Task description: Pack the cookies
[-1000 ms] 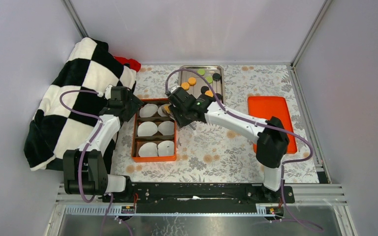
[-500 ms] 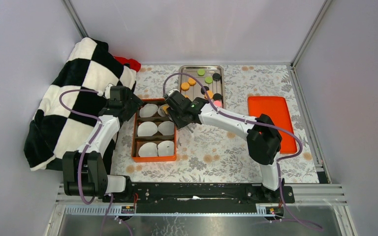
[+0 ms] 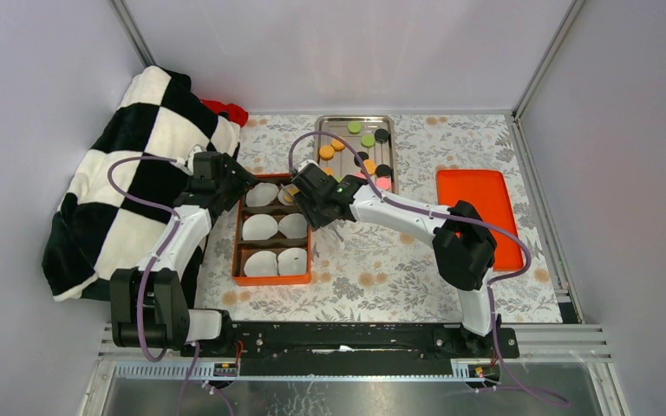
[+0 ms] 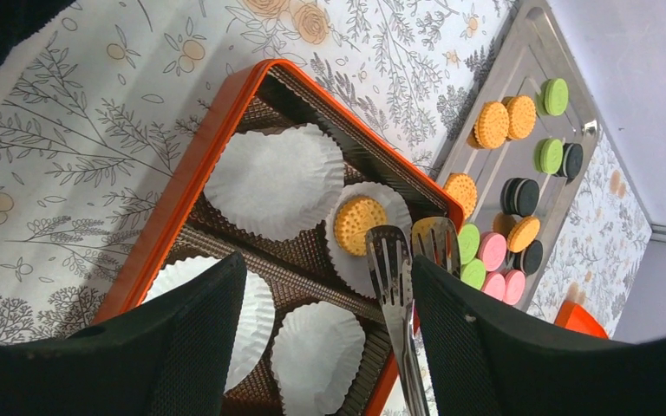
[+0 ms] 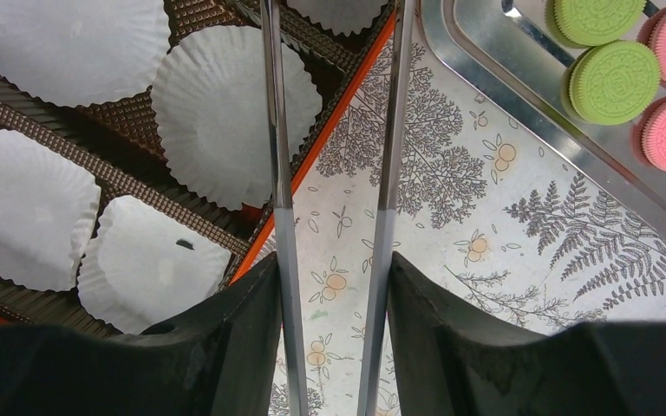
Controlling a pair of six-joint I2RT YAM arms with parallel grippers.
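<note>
My right gripper (image 3: 301, 194) (image 5: 334, 269) is shut on metal tongs (image 5: 279, 156), whose arms stand apart. The tong tips (image 4: 390, 251) hang over the far right compartment of the orange box (image 3: 236, 227). An orange cookie (image 4: 358, 224) lies in that compartment's white liner, just left of the tips. Other cookies, orange (image 4: 490, 124), green (image 4: 555, 95), pink (image 4: 492, 251) and black (image 4: 520, 197), lie on the steel tray (image 3: 328, 126). My left gripper (image 3: 230, 184) (image 4: 325, 277) is open and empty above the box's far left side.
The other box compartments hold empty white liners (image 5: 234, 113). An orange lid (image 3: 477, 212) lies at the right. A black-and-white checked blanket (image 3: 130, 182) is heaped at the left, with something red (image 3: 225, 111) behind it. Grey walls close in the table.
My right gripper has lowered the tongs a little, over the box's far right compartment. The left arm has hardly moved.
</note>
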